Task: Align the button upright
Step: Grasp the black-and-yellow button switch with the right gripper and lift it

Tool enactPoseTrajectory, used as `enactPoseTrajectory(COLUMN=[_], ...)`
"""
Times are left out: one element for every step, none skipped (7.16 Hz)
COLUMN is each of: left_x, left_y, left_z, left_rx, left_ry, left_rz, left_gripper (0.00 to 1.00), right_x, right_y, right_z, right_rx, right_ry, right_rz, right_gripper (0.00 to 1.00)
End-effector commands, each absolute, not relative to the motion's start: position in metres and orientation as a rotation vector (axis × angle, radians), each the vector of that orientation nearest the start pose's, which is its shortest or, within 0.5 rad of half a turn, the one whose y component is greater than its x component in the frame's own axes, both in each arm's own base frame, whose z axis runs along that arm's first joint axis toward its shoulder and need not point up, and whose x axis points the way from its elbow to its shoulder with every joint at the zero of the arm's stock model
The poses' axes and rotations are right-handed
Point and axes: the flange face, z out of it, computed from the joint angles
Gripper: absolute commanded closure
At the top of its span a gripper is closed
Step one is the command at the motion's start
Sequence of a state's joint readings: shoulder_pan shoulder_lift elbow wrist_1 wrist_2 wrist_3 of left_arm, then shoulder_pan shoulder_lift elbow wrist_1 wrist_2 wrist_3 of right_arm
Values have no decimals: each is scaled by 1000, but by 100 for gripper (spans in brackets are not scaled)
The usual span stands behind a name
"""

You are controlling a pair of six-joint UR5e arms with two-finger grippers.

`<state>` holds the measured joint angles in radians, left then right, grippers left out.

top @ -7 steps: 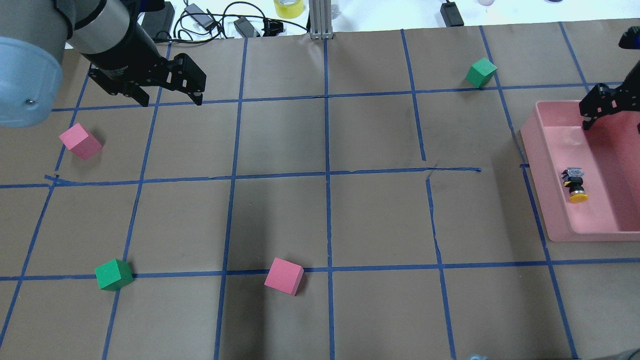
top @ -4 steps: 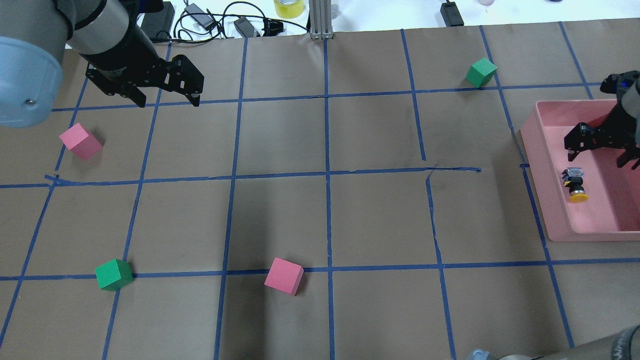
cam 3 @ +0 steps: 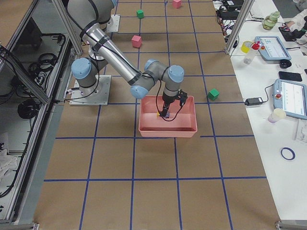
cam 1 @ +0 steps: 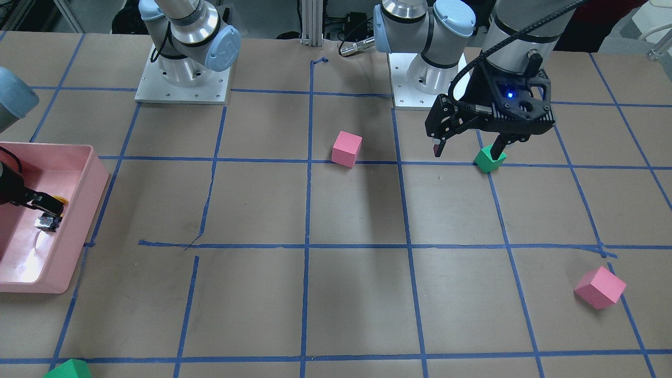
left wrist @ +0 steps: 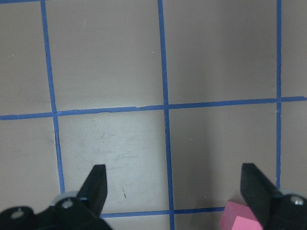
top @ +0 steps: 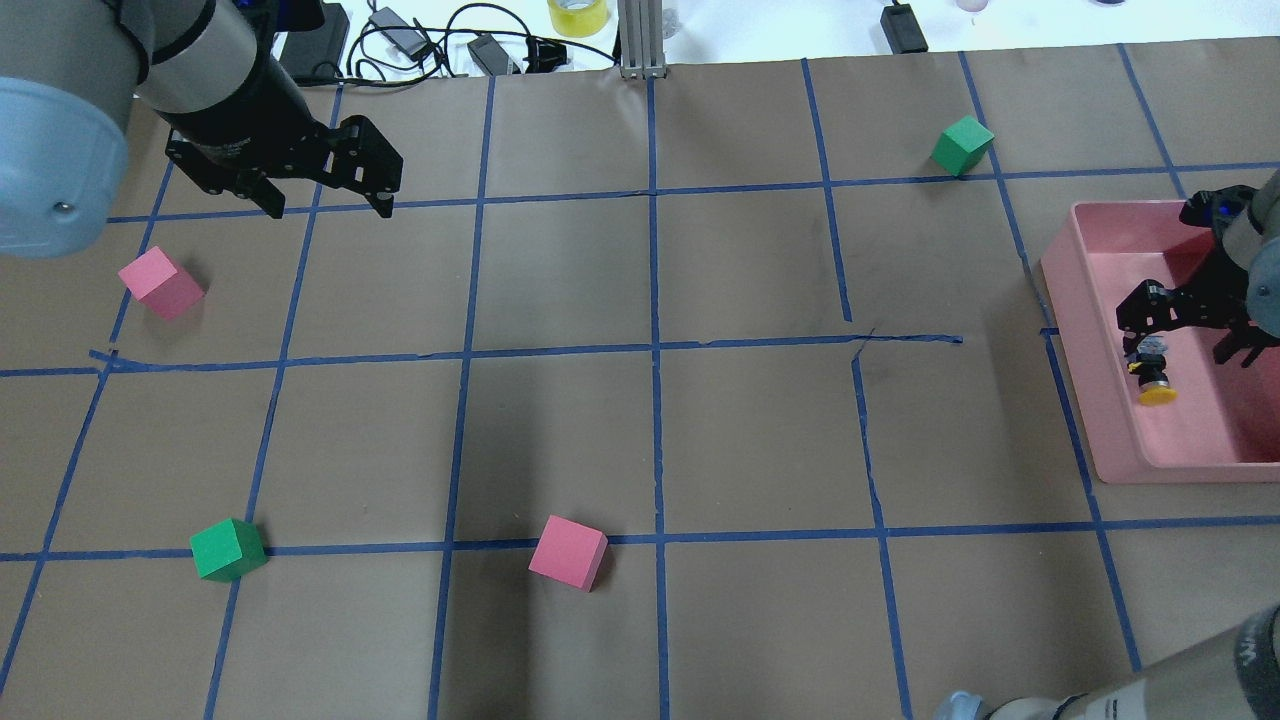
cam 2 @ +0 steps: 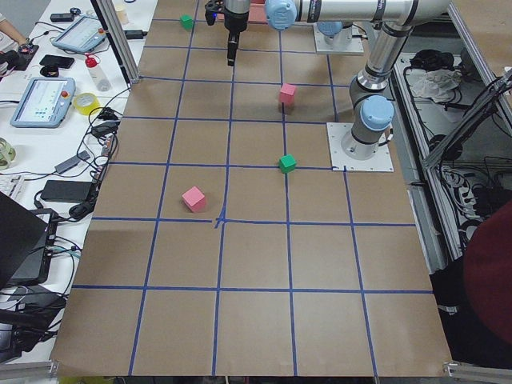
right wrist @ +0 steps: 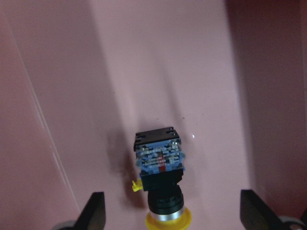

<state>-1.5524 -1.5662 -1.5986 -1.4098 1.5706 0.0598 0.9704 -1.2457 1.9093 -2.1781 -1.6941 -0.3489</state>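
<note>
The button [top: 1154, 374] lies on its side on the floor of the pink tray [top: 1066, 300], yellow cap towards the near edge of the overhead view and base block towards the far edge. My right gripper [top: 1189, 346] is open inside the tray, just above the button's base end. In the right wrist view the button [right wrist: 160, 165] lies between the open fingers [right wrist: 97, 206] and touches neither. It also shows in the front view [cam 1: 48, 220]. My left gripper [top: 330, 208] is open and empty above the far left of the table.
Pink cubes [top: 160, 283] [top: 568, 552] and green cubes [top: 228, 549] [top: 962, 144] lie scattered on the brown paper with its blue tape grid. The tray walls stand close around my right gripper. Cables and a tape roll [top: 578, 14] lie beyond the far edge.
My right gripper has moved towards the near side of the tray and down, to just over the button. My left gripper has stayed in place. The button has not moved.
</note>
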Motion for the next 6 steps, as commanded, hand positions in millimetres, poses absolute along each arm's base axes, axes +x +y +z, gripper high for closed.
enactPoseTrajectory(left_x=[-124,-124,-125,-125,-124,-125], left_y=[-505,-504,-504,-504,-504,-504], left_z=[493,490,490,489,489,489], left_rx=[62,63,61,61,58,61], left_ry=[3128,3134,3136,3137,3134,3134], left_rz=[-214,-207,-205,-210,-210,-210], left_gripper=[0,0,0,0,0,0], right_x=[-222,-226,-227,-227,-228,-229], right_y=[-508,-509,-508,-508,-508,-507], right_z=[202,199,197,188,180,181], right_rx=[377,296,299,297,299,294], right_ry=[3177,3187,3184,3174,3163,3164], right_rz=[204,193,195,218,236,242], right_gripper=[0,0,0,0,9,84])
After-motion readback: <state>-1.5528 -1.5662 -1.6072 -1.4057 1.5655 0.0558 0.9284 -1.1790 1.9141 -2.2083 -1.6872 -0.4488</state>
